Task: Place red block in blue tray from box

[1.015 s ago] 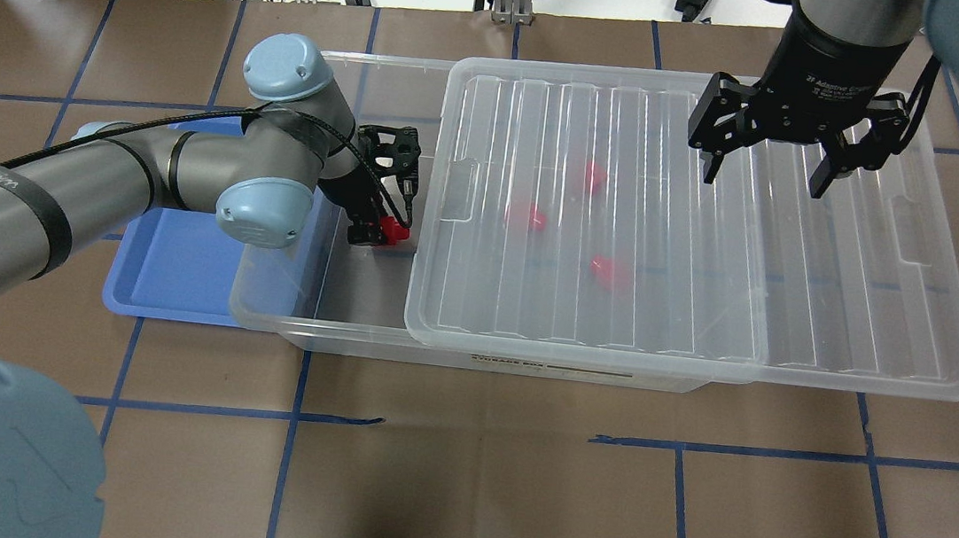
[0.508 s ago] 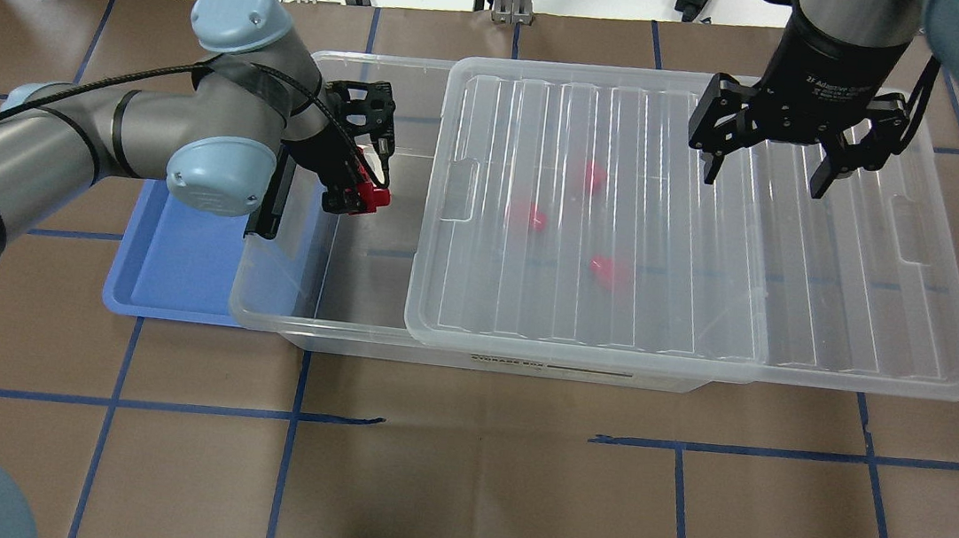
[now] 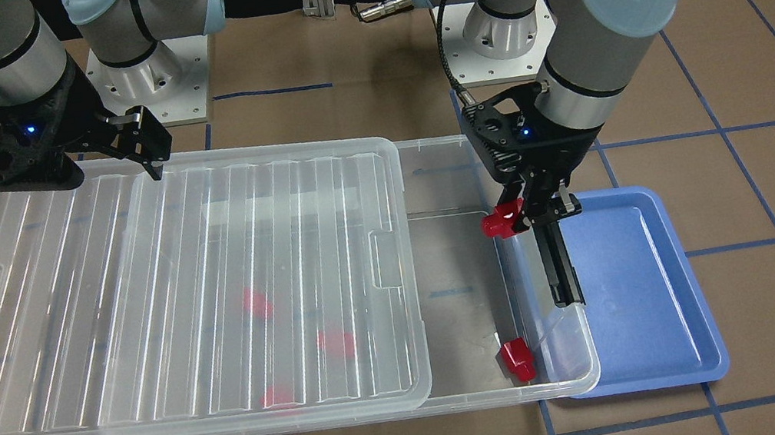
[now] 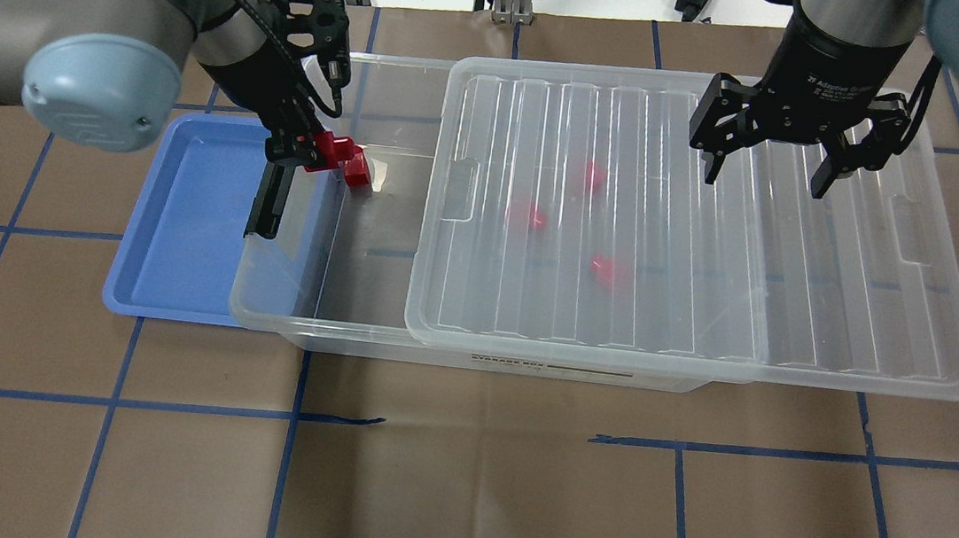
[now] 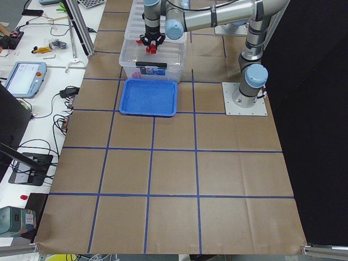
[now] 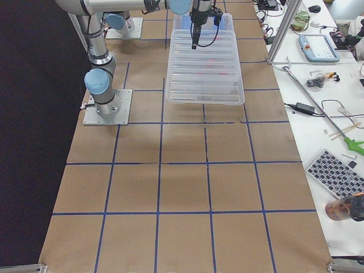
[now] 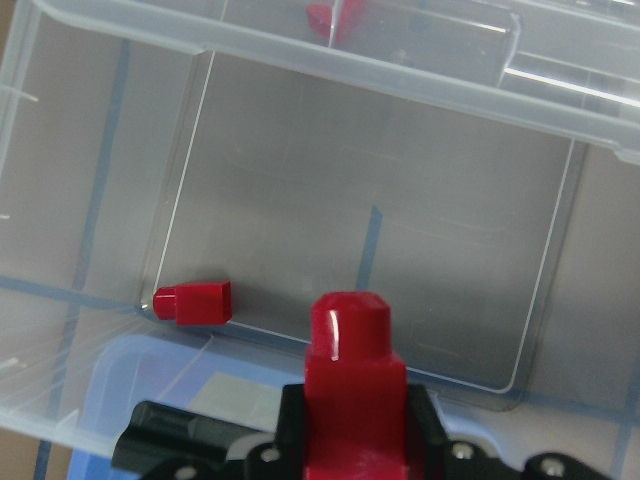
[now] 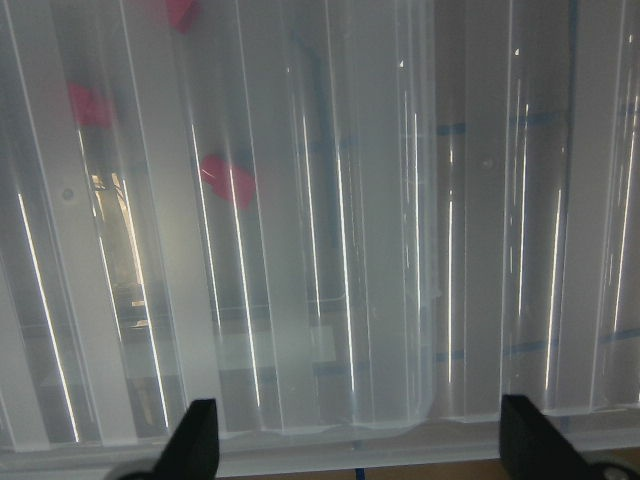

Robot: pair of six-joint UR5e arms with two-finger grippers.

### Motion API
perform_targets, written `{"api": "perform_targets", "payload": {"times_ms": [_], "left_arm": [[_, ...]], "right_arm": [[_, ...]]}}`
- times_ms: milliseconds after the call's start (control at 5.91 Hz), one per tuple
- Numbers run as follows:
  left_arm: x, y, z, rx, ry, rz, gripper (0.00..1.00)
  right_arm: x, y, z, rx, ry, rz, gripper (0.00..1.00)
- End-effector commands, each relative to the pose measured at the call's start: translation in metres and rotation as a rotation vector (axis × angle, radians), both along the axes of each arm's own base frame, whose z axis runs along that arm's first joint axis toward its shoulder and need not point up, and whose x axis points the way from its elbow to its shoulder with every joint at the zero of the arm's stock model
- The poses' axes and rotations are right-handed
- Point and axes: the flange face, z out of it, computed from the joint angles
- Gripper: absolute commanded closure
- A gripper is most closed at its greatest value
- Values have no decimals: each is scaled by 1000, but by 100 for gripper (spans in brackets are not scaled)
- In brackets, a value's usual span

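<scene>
My left gripper (image 4: 300, 150) is shut on a red block (image 4: 329, 148) and holds it in the air over the left end of the clear box (image 4: 322, 324), beside the blue tray (image 4: 182, 220). In the front view the held block (image 3: 501, 221) hangs at the box's end wall, next to the tray (image 3: 649, 300). A second red block (image 3: 517, 359) lies in the open corner of the box; the left wrist view shows it (image 7: 195, 302) beyond the held block (image 7: 355, 370). My right gripper (image 4: 766, 170) is open above the lid (image 4: 851, 299).
The ribbed lid is slid to the right and covers most of the box. Three more red blocks (image 4: 593, 177) (image 4: 528, 215) (image 4: 610, 271) show blurred through it. A black clip latch (image 4: 268, 202) sits on the box's left end. Cables and tools lie beyond the table's far edge.
My left gripper has risen out of the box with the red block and moved left and away, toward the tray. A second block in the box has come into view. The right arm has not moved.
</scene>
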Motion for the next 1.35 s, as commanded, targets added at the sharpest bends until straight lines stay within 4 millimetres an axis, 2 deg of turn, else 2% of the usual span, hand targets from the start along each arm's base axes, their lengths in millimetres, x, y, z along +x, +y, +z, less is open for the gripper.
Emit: {"api": "perform_targets", "payload": {"times_ms": [0, 169, 338, 508, 846, 1185], "left_arm": [[60, -3, 21, -18, -15, 74, 100], [97, -12, 10, -18, -40, -42, 100], [134, -14, -7, -2, -97, -149, 100], [162, -22, -27, 30, -95, -157, 100], [173, -42, -69, 34, -92, -179, 100], [173, -42, -143, 33, -89, -184, 100]], "right_arm": [[0, 0, -1, 1, 2, 0, 0], [-2, -1, -1, 1, 9, 0, 0], [-13, -4, -1, -2, 10, -2, 0], [-44, -11, -1, -4, 1, 33, 0], [-137, -21, -2, 1, -25, 111, 0], [-212, -18, -24, 49, 18, 153, 0]]}}
